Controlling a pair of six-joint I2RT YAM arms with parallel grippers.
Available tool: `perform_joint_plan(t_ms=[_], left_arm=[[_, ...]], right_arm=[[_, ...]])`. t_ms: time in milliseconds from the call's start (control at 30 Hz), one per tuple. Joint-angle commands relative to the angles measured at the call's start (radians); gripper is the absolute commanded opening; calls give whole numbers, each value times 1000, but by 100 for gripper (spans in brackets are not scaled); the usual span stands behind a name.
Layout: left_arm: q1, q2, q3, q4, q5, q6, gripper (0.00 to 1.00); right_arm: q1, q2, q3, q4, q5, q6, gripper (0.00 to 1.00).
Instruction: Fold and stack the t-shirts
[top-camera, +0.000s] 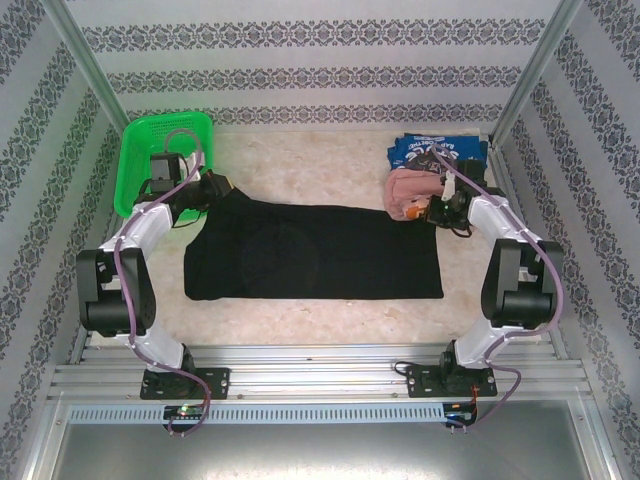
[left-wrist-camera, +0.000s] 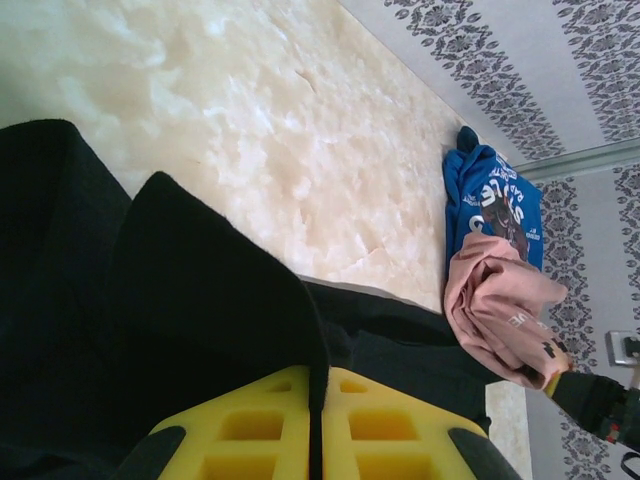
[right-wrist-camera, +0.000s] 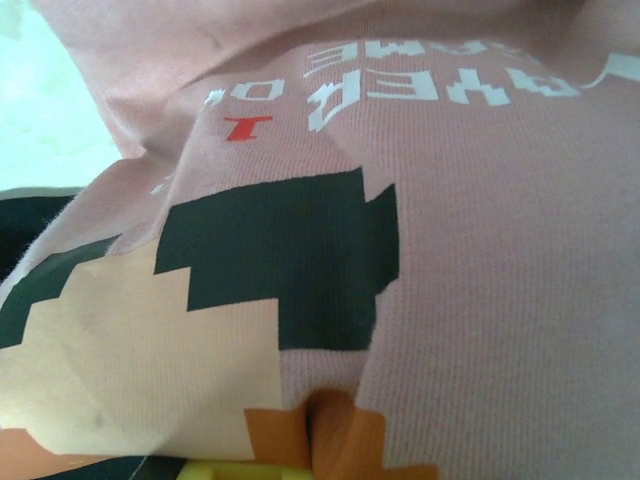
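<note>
The left gripper (left-wrist-camera: 322, 447) is closed tight, and its two yellow pads (left-wrist-camera: 250, 440) pinch a fold of the large plain black cloth t-shirt (top-camera: 310, 250) between them. The pinch is at the shirt's far left corner, just beside the green plastic mesh basket (top-camera: 150, 150). The rest of the black shirt lies flat as a long rectangle across the middle of the pale marbled tabletop (top-camera: 300, 160).

The right gripper (top-camera: 440, 207) is closed on the crumpled pink cloth t-shirt (right-wrist-camera: 480, 250). The cloth drapes over its fingers, hiding all but a yellow sliver of them, and creases down between them. This shirt carries white lettering, one red character, and a blocky print in black, cream and orange. It sits bunched at the table's far right, touching the black shirt's far right corner.

Just behind the pink shirt, against the back wall, lies the blue cloth t-shirt with a white-lettered graphic (top-camera: 437, 150).
</note>
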Motion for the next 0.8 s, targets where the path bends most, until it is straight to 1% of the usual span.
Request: perform_joint_plan(t_ms=[0,133,267,300,433,467,600,667,767], left_arm=[[-5,-8,-1,35,23,2,9],[-4,-22,-42,34,17,4,10],[-5,-8,-50,42,21,-2,10],[-4,-3,-50,44,21,-2,9],[-5,5,-47,47,34,0,10],[-4,4,-52,49,38,2,10],[-5,-7,-82,47,43,12,10],[-5,-9,-93,50,46,11,10],[-5,-10,-110,73,52,1,11]], right_arm=[[10,2,9,19,-2,20,0],[8,-22,-39,24,20,23,0],[2,-8,-38,17,25,23,0],[2,-1,-33,15,23,25,2],[2,12,-10,-32,2,36,31],[2,4,-7,-46,-7,34,36],[1,-41,-8,-146,-12,41,49],[1,-67,-11,-194,-18,70,54],[-1,-138,-38,-202,-50,134,62]])
